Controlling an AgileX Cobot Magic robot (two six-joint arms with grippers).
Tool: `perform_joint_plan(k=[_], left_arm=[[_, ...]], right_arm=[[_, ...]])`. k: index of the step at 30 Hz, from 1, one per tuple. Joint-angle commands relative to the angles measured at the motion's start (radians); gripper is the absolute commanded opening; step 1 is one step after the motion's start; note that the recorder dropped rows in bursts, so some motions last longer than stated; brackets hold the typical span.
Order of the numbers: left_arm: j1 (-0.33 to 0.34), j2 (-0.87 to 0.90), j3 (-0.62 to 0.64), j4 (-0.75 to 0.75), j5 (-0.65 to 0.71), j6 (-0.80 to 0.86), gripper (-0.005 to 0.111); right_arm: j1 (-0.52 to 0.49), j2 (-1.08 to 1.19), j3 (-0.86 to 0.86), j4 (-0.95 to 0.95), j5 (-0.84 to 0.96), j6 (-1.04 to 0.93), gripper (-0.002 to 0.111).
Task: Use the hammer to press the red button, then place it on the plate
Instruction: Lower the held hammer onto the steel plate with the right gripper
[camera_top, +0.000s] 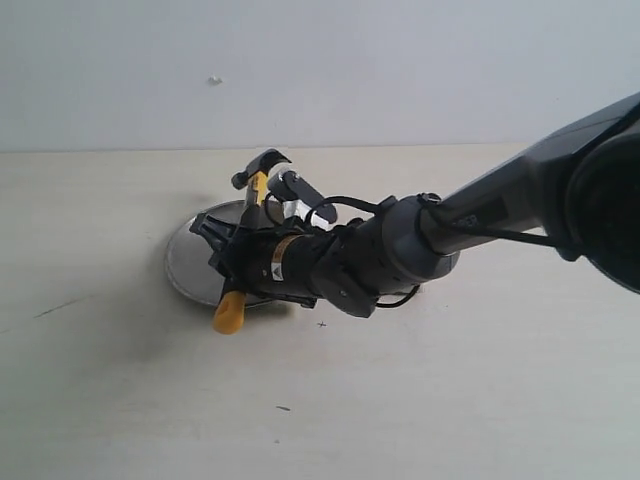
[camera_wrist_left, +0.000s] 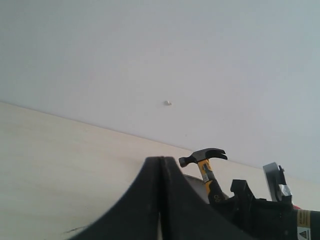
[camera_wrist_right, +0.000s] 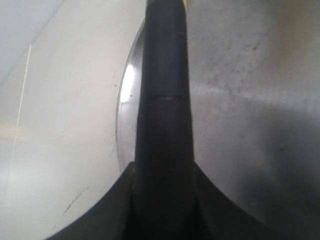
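**Hammer clamped over plate, release pending**

Nearest in the exterior view is the hammer's yellow looped tip, poking past the near rim of the plate. Just behind it the right gripper is pinched on the hammer at the black part of the handle. That mid-handle hold keeps the tool from swinging as it is lowered. The right arm reaches in from the right across the table, so the handle lies across the plate, tip near and head far. The right wrist view agrees: the dark handle runs straight out from the jaws with brushed metal beneath. Whether the hammer already touches the plate I cannot tell.

Further back the steel head stands above the far rim, tilted up. This looks like the placing step, with letting go of the hammer not yet done.

The red button is barely visible, probably the bit of red at the right edge of the left wrist view. It is mostly hidden behind the right arm, so its exact position and whether it has been pressed cannot be judged.

The left gripper appears only in its own wrist view, with its fingers pressed together along a seam and nothing between them — parked clear, it seems. That view looks past the fingers to the hammer head. Farthest back is the plain wall.
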Motion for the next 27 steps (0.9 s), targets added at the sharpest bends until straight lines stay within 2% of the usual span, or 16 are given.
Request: perform_joint_plan(k=[1, 19, 27], left_arm=[[0.001, -0.005, 0.002, -0.005, -0.002, 0.001, 0.0], [0.001, -0.005, 0.002, -0.005, -0.002, 0.001, 0.0], [0.001, -0.005, 0.002, -0.005, -0.002, 0.001, 0.0]], right_arm=[[-0.002, 0.027, -0.07, -0.104, -0.071, 0.057, 0.0], [0.0, 0.057, -0.086, -0.106, -0.05, 0.091, 0.001], [0.0, 0.057, -0.086, -0.13, -0.05, 0.117, 0.031]])
